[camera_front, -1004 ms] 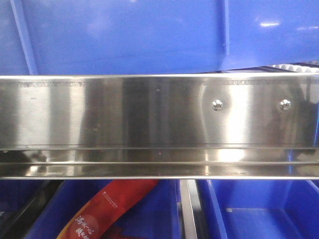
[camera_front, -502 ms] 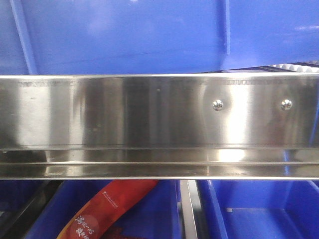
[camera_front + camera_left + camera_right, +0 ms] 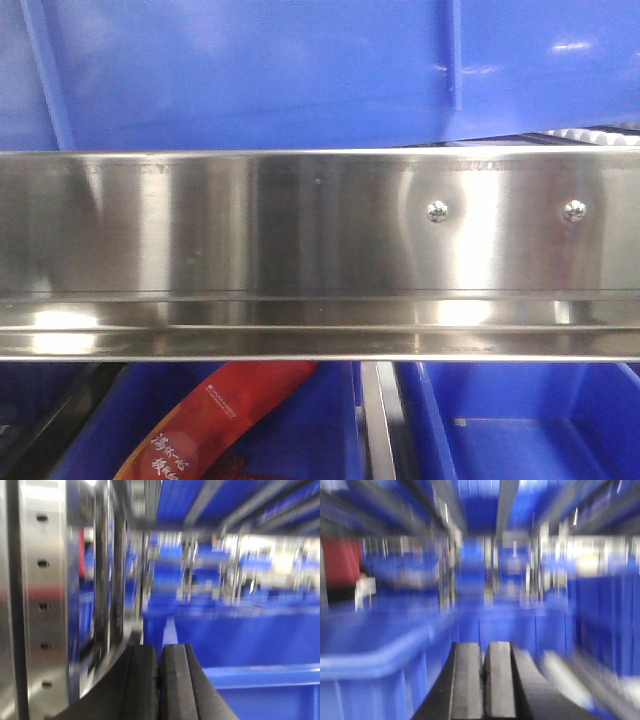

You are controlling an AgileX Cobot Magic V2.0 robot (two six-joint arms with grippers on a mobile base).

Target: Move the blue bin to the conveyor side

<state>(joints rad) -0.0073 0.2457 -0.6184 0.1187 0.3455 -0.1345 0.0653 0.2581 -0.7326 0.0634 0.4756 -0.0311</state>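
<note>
The large bright-blue plastic bin (image 3: 250,70), sitting just beyond the shiny steel rail (image 3: 300,220), is being judged stiff, smooth-walled and best taken by its rim, while the black-padded left gripper (image 3: 159,680) and right gripper (image 3: 483,680) are being held clenched on nothing.

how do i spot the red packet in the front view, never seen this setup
Find the shiny steel rail spanning the middle of the front view, then look beneath it, where the left lower bin and right lower bin sit side by side. The red packet lies in the left one: a long pouch with pale printed characters, the only red thing among the blue.
</note>
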